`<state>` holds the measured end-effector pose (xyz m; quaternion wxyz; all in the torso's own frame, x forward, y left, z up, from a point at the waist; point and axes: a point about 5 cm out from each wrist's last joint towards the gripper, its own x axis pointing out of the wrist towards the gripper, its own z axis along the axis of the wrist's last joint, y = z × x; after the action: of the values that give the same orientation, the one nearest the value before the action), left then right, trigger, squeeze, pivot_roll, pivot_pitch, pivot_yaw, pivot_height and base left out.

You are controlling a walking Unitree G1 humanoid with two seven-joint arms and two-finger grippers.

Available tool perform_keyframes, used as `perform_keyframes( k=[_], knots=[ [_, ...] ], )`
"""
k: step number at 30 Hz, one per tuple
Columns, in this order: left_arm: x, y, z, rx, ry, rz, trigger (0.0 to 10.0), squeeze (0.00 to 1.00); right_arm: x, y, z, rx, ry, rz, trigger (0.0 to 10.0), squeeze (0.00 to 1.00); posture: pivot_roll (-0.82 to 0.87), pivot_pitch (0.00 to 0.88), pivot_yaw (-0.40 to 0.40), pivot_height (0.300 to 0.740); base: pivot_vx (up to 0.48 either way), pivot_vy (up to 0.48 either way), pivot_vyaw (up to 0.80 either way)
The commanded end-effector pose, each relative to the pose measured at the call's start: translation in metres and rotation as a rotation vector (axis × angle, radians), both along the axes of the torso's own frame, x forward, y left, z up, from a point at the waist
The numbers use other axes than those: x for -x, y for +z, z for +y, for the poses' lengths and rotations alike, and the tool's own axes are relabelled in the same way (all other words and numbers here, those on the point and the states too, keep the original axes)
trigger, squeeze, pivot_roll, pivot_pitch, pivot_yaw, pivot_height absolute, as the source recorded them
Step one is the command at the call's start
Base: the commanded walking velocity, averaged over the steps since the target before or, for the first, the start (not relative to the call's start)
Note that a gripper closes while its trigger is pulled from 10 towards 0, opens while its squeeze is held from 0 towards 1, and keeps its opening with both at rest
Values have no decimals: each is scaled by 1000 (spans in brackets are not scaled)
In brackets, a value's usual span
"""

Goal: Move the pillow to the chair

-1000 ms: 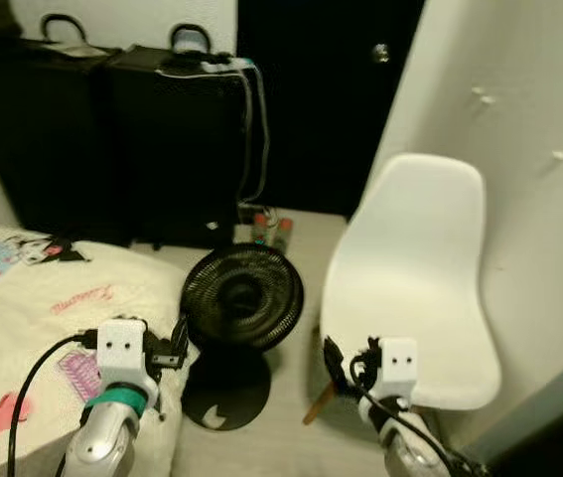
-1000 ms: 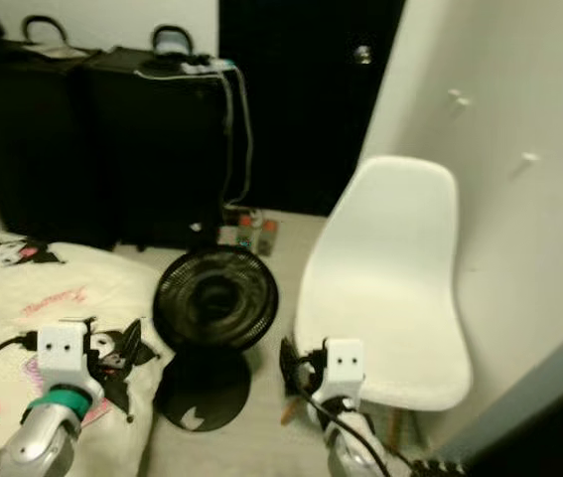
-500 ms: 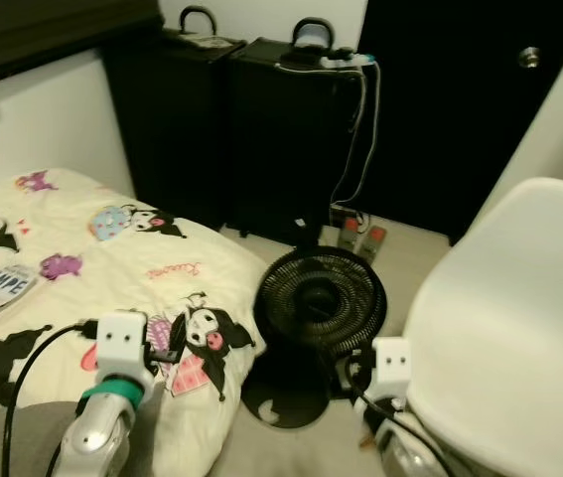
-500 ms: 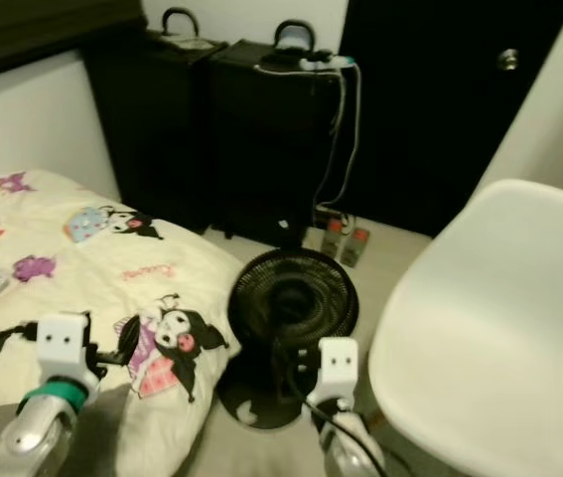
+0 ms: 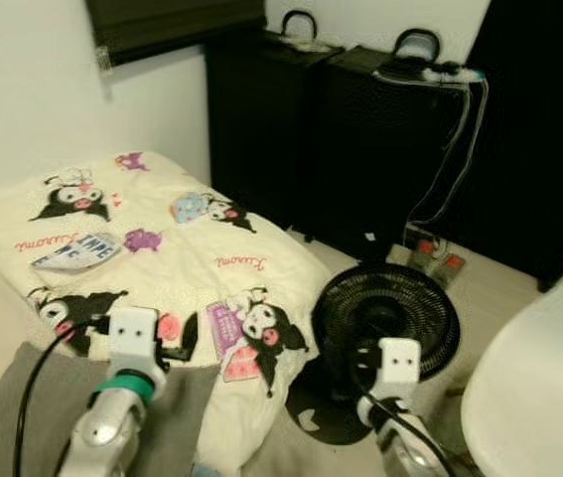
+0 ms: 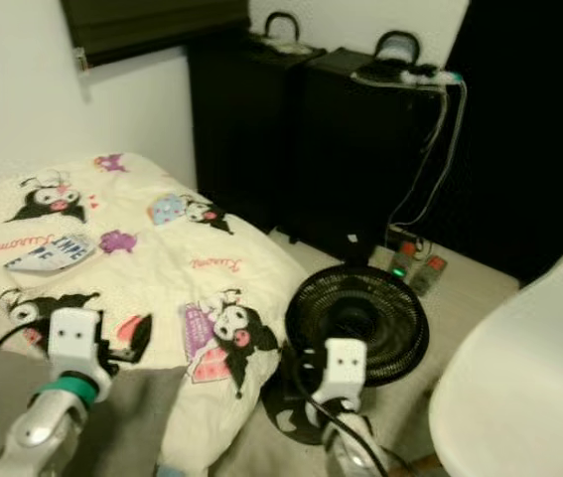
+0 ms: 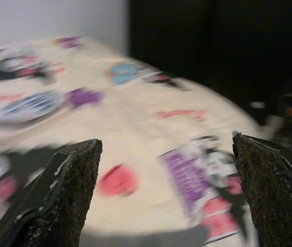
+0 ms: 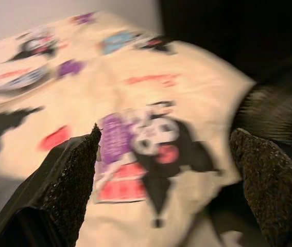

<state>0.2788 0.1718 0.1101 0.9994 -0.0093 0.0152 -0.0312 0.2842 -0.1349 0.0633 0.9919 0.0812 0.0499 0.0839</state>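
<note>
The left gripper (image 7: 161, 195) is spread wide, its 2 black fingers (image 7: 63, 190) far apart with nothing between them and touching nothing. It hangs above the cream cover (image 5: 162, 248) of the bed, at about 7 o'clock in the head views. The right gripper (image 8: 166, 190) is just as widely released, its fingers (image 8: 269, 185) empty, and sits at about 5 o'clock in front of the fan (image 5: 385, 318).

No separate pillow can be made out. What lies on the bed is the cream cover, printed with black cartoon characters, pink, purple and blue patches. A grey cloth (image 5: 177, 407) lies at its near edge, at about 7 o'clock, under the left arm. The white chair (image 5: 539, 388) stands at about 4 o'clock, its seat bare, just beside the fan and apart from the bed.

Red script is printed on the cover in 2 places; the letters are too small and soft to read with certainty. A pale patch (image 5: 74, 250) bears dark blue capital letters, also unreadable.

The black round fan stands on the floor between bed and chair. Behind it, at about 12 o'clock, stand 2 black suitcases (image 5: 380, 129) with a white power strip (image 5: 435, 72) on top and its cable hanging down.
</note>
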Motion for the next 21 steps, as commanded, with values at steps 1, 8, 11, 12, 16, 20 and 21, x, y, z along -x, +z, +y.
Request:
perform_keyframes(
  k=[1, 8, 11, 12, 16, 20, 21],
  knots=[
    [4, -7, 1, -14, 9, 40, 10000, 0, 2, -5, 0, 1, -8, 24, 10000, 0, -26, 35, 2, 739, 0, 0, 800],
    [6, -11, 1, -13, 7, 63, 10000, 0, 1, -6, 2, 0, -3, 31, 10000, 0, -15, 28, -4, 739, 0, 0, 800],
    [6, -11, 0, -16, 7, 64, 10000, 0, 1, -6, 2, 0, -3, 32, 10000, 0, -13, 26, -8, 739, 0, 0, 800],
    [6, -12, -1, -13, 7, 67, 10000, 0, 1, -7, 2, 0, -1, 34, 10000, 0, -11, 23, -12, 739, 0, 0, 800],
    [7, -12, -2, -8, 6, 70, 10000, 0, 1, -8, 3, 0, 3, 37, 10000, 0, -9, 23, -13, 739, 0, 0, 800],
    [8, -13, -3, -9, 5, 71, 10000, 0, 2, -8, 3, 2, 6, 39, 10000, 0, -12, 21, -14, 739, 0, 0, 800],
    [8, -13, -4, -11, 0, 72, 10000, 0, 2, -8, 3, 3, 6, 40, 10000, 0, -14, 19, -15, 739, 0, 0, 800]
  ],
)
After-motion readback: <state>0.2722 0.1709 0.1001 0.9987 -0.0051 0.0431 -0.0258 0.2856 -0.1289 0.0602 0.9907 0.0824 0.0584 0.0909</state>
